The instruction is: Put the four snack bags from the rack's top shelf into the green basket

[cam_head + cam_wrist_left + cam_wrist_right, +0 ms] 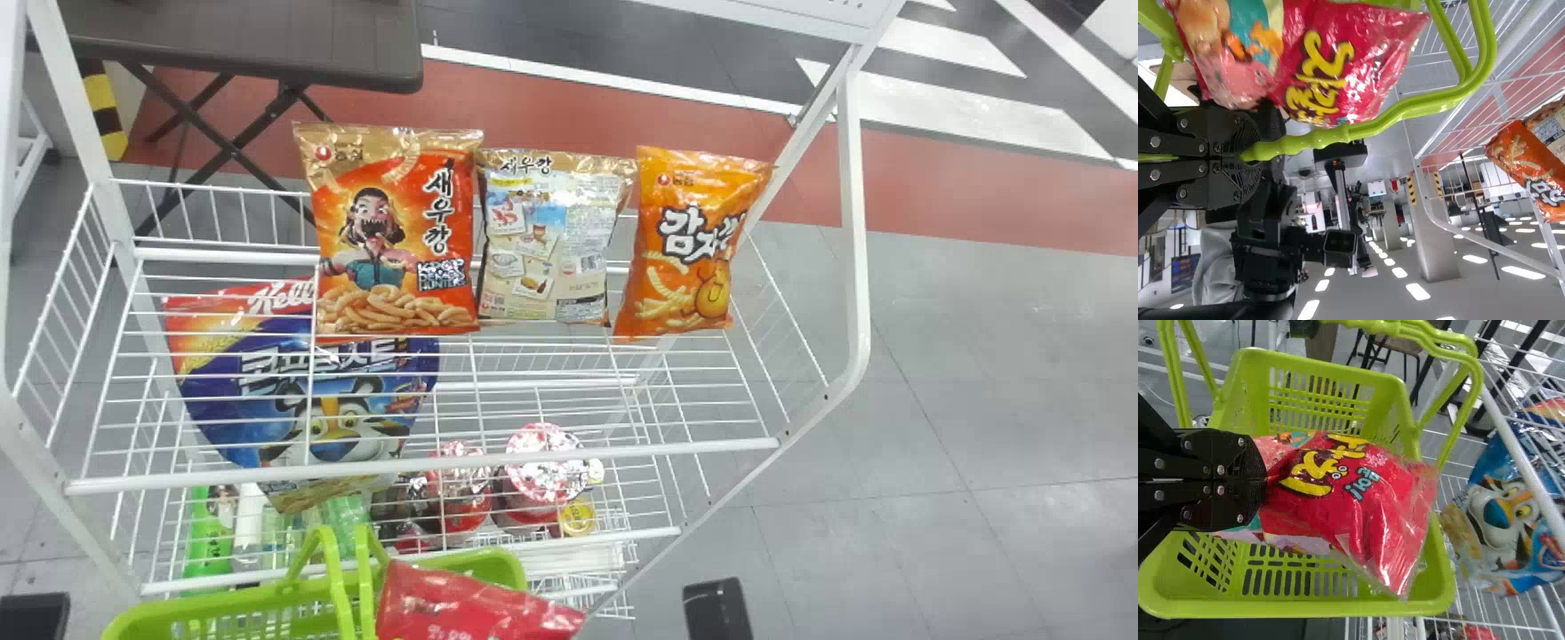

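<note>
red snack bag pinched in right gripper, over green basket

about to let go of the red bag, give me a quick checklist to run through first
1. Left gripper shut on the raised handle: ok.
2. Right gripper has the red bag pinched by one end: ok.
3. Bag over the mouth of the green basket: ok.
4. Bag resting on the basket's bottom: not ok, the bag is still held up at the rim.
5. Top shelf cleared: not ok, the red-orange bag, beige bag and orange bag are up there.
</note>
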Tool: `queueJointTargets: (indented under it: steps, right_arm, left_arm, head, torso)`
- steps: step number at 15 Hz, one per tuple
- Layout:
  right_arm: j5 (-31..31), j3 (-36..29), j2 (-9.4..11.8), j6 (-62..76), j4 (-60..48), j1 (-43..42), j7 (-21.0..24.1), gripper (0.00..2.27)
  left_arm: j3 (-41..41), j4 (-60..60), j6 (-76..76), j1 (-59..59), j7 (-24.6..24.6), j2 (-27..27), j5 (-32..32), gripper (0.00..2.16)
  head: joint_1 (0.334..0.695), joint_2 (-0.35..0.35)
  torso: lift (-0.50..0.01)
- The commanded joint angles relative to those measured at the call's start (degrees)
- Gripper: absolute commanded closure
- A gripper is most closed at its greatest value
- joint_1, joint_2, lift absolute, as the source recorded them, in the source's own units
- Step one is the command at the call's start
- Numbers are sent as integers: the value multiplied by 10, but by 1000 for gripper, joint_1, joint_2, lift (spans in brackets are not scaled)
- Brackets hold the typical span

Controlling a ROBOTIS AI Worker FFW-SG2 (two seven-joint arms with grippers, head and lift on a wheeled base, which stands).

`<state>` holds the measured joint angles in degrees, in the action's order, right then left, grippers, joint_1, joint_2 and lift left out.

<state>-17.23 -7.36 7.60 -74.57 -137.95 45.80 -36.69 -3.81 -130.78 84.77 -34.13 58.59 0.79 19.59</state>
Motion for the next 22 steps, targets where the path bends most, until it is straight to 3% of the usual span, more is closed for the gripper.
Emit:
queueJointTargets:
  steps: [1, 2, 3, 4, 5, 9, 16, 19, 22]
  right_arm:
    - [20, 39, 0, 8, 30, -26, 4, 2223]
    - [24, 53, 0, 20, 47, -36, 11, 2206]
    - [25, 59, 0, 27, 66, -52, 12, 1878]
    - [28, 61, 0, 41, 81, -65, 11, 846]
    - [33, 61, 0, 76, 85, -65, 10, -2]
    - [29, 34, 7, 82, 30, -39, -33, 53]
    - [-5, -57, 0, 75, -22, -16, -67, 53]
    - [-5, -60, -24, 278, 14, -34, -31, 53]
    - [1, -14, -43, 440, 86, -103, -1, 56]
  left_arm:
    - [6, -3, 1, -1, -1, 0, -2, 2145]
    - [7, -3, 1, -1, -1, 0, -3, 2145]
    - [8, -3, 1, -3, -1, 0, -3, 2145]
    - [8, -3, 1, -3, 1, 1, -3, 2145]
    - [8, -3, 1, -3, 1, 0, -3, 2145]
    - [8, -3, 1, -3, -1, 1, -7, 2145]
    - [11, -3, 1, -3, -1, 0, -8, 2145]
    - [21, -3, 1, -4, -1, 1, -12, 2145]
    - [38, -4, 1, -4, -2, 3, -23, 2145]
  head:
    - [695, -350]
    - [695, -350]
    - [695, -350]
    - [695, -350]
    - [695, -350]
    - [695, -315]
    - [695, -350]
    - [695, -350]
    - [695, -350]
  torso:
    - [0]
    - [0]
    - [0]
    - [0]
    - [0]
    - [0]
    - [0]
    - [0]
    - [0]
